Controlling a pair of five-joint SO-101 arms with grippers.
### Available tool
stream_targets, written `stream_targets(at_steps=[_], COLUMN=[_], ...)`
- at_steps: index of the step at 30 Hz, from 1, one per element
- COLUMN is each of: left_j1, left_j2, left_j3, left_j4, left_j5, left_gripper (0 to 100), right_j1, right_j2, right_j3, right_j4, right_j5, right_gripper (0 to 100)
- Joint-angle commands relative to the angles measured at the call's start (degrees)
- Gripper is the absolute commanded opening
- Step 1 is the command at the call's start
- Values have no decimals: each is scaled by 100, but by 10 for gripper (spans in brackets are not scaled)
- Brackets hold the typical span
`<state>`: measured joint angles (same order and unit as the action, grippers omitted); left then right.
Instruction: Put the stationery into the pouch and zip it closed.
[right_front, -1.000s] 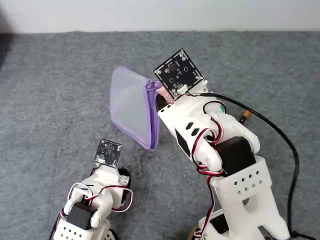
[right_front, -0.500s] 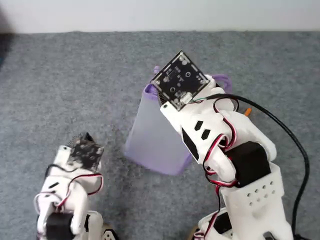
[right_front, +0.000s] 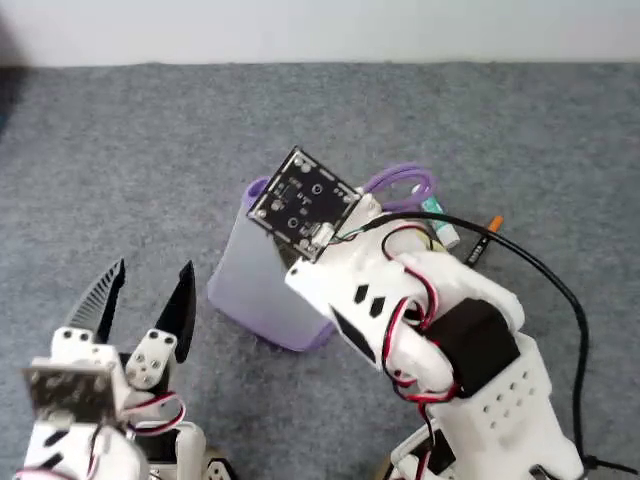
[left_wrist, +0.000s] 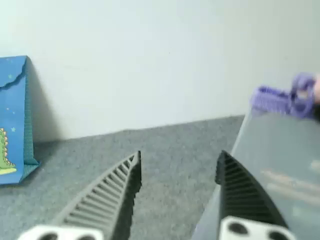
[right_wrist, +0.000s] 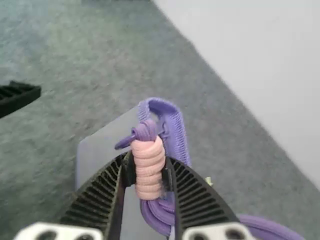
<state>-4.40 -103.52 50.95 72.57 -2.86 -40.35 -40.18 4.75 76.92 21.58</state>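
Pinching the pink zip pull (right_wrist: 147, 172), your R gripper (right_wrist: 146, 161) has both ribbed jaws pressed onto it from either side, w/ the purple zip tape (right_wrist: 170, 120) curling up just behind. You've got the pouch (right_front: 262, 290) held by that pull: translucent lilac, tilted, its broad face toward the L arm, sitting under the R wrist approx. mid-table. Can't tell whether its lower edge touches the grey mat (right_front: 120, 150). A purple loop strap (right_front: 400, 185) sticks out by the pouch's top end, on the far side of the R arm.

Your L gripper (right_front: 153, 268) is at the near-left of the high view, jaws spread wide, nothing btwn them. It's beside the pouch but apart from it. From the L wrist cam, one black finger (left_wrist: 240, 195) sits just in front of the pouch wall. Faint pale shapes show thru that wall; can't tell what they are.

Outside the pouch, you've 2 bits of stationery on the mat beyond the R arm: a small green-and-white item (right_front: 440, 222) and a dark pen (right_front: 480, 245) w/ an orange tip, near each other. A blue gift bag (left_wrist: 12, 120) w/ a green dinosaur stands against the white wall (left_wrist: 150, 60).
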Motion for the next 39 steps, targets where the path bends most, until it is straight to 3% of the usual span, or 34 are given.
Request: stream_targets(at_steps=[1,6,14,18,26,34,37,39], left_j1=[9,149,1512,1837,1925,1890,1881,1793], left_j2=[-26,211,1169,1609,2057,3534,3991,4097], left_j3=[-479,-330,-4,585,1692,1947,1815,1596], left_j4=[18,18,-18,-105,-1855,-3631,-3824,-3508], left_j5=[105,97,97,88,88,114,114,114], left_gripper=[253,253,216,185,111,100,101,101], right_j1=[-330,-330,-277,-277,-277,-277,-277,-251], right_j2=[-145,-145,-154,-92,-127,-92,-92,-154], right_j3=[-35,-70,-114,-466,-765,-844,-695,-387], right_j4=[286,-40,-866,-1130,-1174,-1086,-673,-523], right_j5=[-290,-281,545,730,730,712,686,607], right_gripper=[8,8,8,8,8,8,8,8])
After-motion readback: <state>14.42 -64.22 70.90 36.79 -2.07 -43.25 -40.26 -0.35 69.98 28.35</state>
